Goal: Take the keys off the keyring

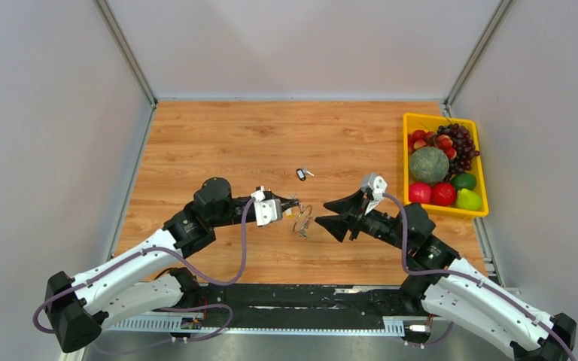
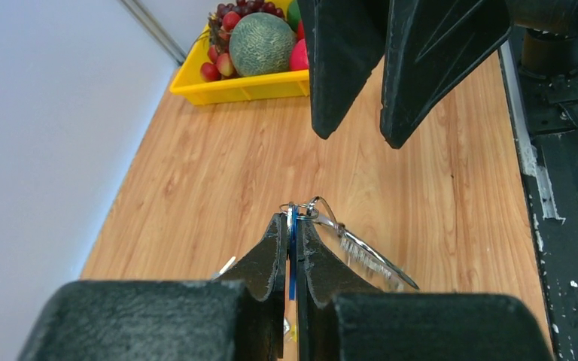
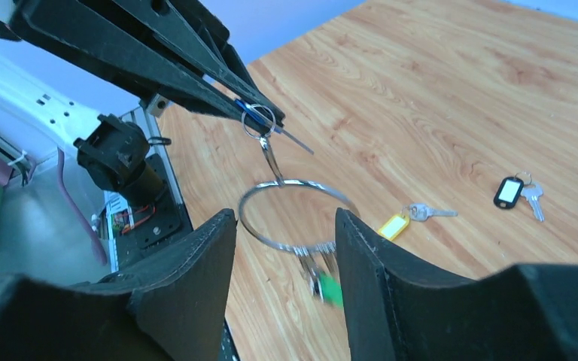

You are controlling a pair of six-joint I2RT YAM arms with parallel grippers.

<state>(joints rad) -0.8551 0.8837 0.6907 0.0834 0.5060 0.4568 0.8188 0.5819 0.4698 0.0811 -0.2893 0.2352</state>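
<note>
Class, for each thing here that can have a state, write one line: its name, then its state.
left hand, shut on blue-tag key
right hand, open, close to the keyring
keyring, hanging in the air from blue-tag key
blue-tag key, on keyring, held by its tag
green-tag key, on keyring, dangling
yellow-tag key, off keyring, lying on table
black-tag key, off keyring, lying on table

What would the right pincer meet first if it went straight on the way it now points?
Most likely the keyring, hanging between the tips of the open right pincer. Just beyond it is the left pincer, shut on a blue key tag. Depth is hard to judge.
</note>
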